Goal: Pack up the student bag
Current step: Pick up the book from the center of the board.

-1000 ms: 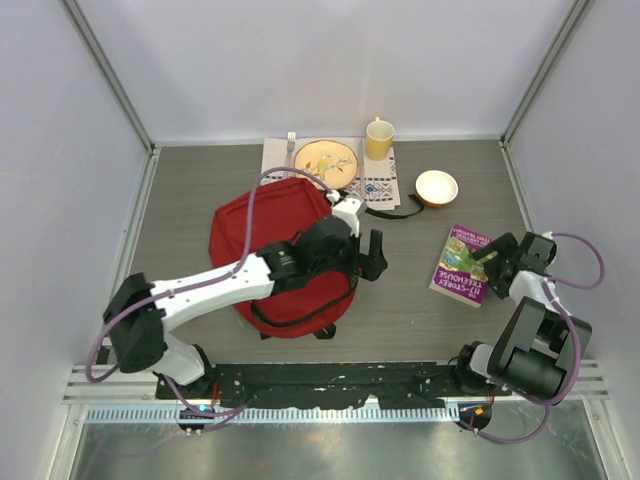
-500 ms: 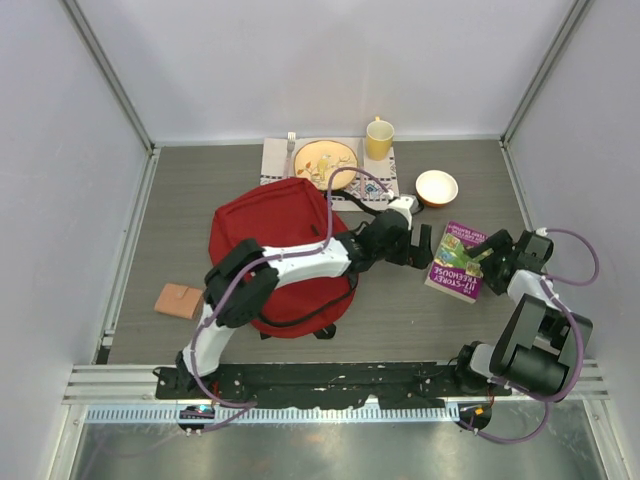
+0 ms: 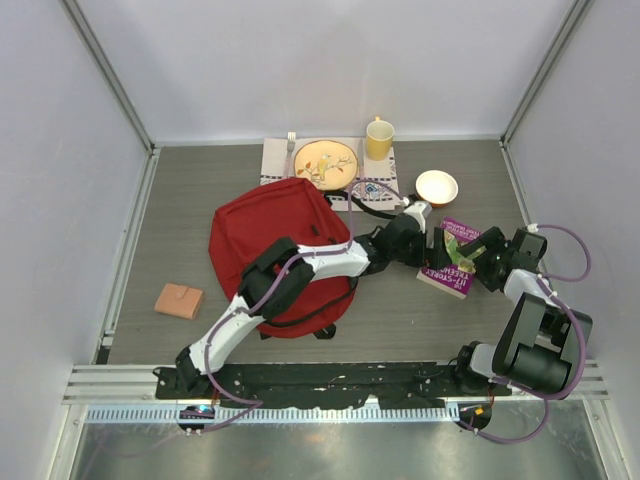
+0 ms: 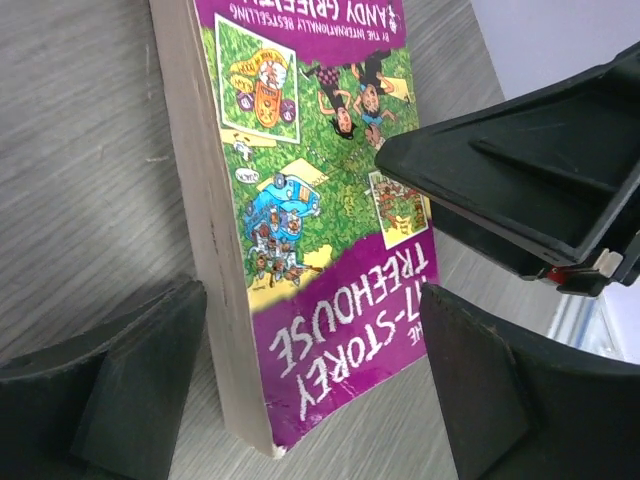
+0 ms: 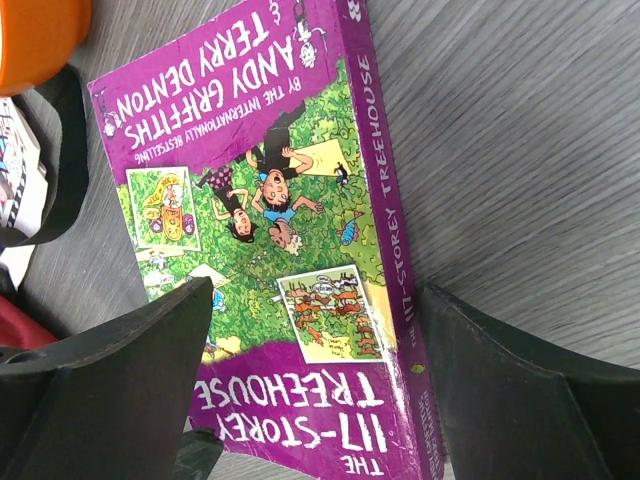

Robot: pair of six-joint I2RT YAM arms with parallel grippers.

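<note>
The student bag (image 3: 262,240) is a large red backpack lying flat left of centre. My left arm reaches across it to a purple paperback, "The 117-Storey Treehouse" (image 3: 452,262). My left gripper (image 3: 432,250) is open, its jaws straddling the book's near corner (image 4: 300,230) without touching it. My right gripper (image 3: 482,258) is open over the book's other side (image 5: 270,220), one finger (image 5: 520,390) by the spine. The right gripper's finger shows in the left wrist view (image 4: 520,180).
A plate (image 3: 326,162), fork (image 3: 291,142) and yellow mug (image 3: 379,139) sit on a placemat at the back. A white and orange bowl (image 3: 436,187) stands behind the book. A black strap (image 3: 395,212) lies by it. A small brown block (image 3: 179,300) lies far left.
My left arm has swung right across the bag and stretched out to the book. The right gripper and the book have shifted a little to the left. The brown block is uncovered.
</note>
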